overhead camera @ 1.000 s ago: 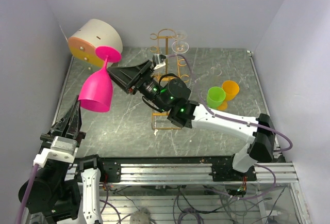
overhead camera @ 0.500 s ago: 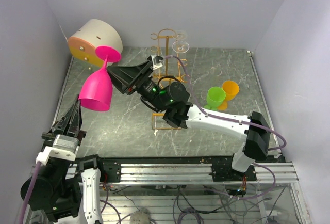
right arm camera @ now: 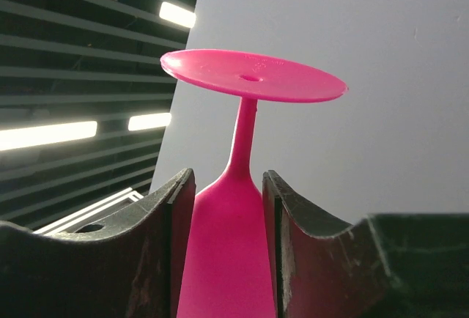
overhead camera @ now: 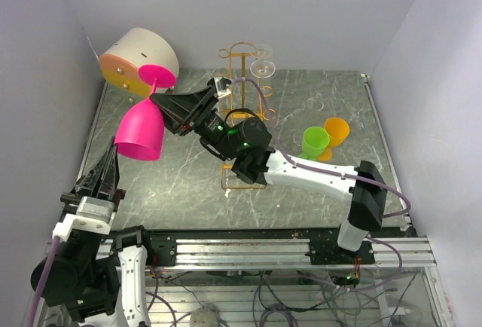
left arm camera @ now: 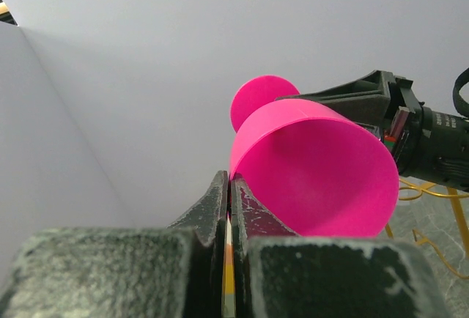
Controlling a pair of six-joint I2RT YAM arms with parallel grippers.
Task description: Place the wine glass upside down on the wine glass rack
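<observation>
The pink wine glass [overhead camera: 141, 132] hangs in the air well to the left of the wine glass rack [overhead camera: 243, 67], foot [right arm camera: 253, 76] up and mouth down. The left gripper [overhead camera: 114, 151] is pinched together on the rim, on the side away from the rack. The right gripper [overhead camera: 158, 103] reaches in from the rack side. Its jaws stand apart, one on each flank of the neck below the foot. I cannot tell from here whether they bear on the glass.

This looks like a handover to the right arm. To do it well:
- Seat both right jaws squarely on the neck.
- Keep the stem vertical.
- Free the rim only when that grip is firm.
- Approach the rack away from the clear glass [overhead camera: 263, 67] hanging at its upper right.
</observation>
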